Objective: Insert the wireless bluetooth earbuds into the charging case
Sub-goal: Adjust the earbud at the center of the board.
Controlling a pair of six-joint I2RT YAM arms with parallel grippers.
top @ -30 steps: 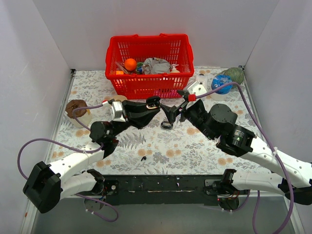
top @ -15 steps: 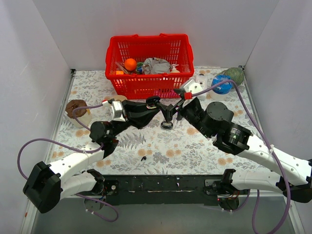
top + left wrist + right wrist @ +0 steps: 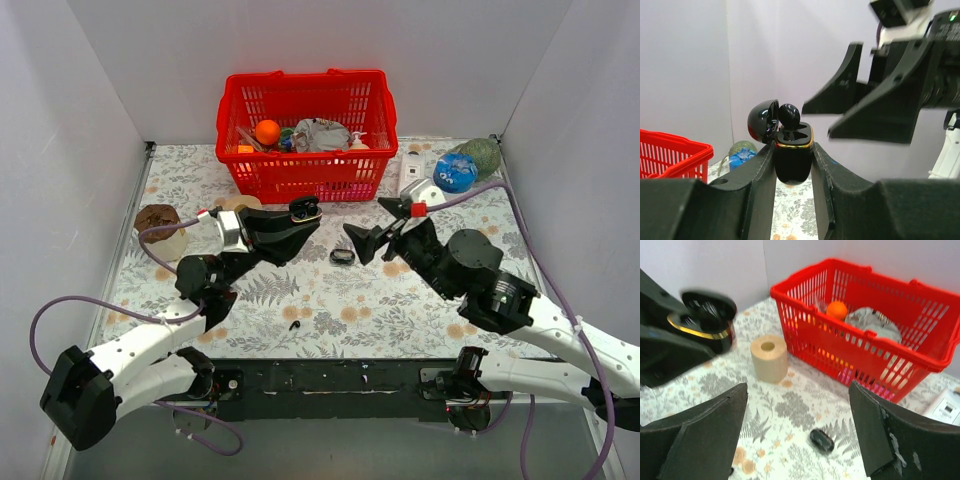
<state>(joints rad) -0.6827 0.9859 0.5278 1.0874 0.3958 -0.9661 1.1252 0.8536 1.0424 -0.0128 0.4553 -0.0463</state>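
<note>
Gripping the charging case [image 3: 792, 162] in my left end effector [image 3: 794, 150], I hold it lid-open with one earbud [image 3: 789, 114] atop. My right end effector [image 3: 797, 400] stands wide open, empty.

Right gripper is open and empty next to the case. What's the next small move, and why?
Probably lower the right gripper to the tiny black bud on the table near the arm bases and grasp it. The left gripper holds the charging case lid-open with one earbud in it; the other slot looks empty.
</note>
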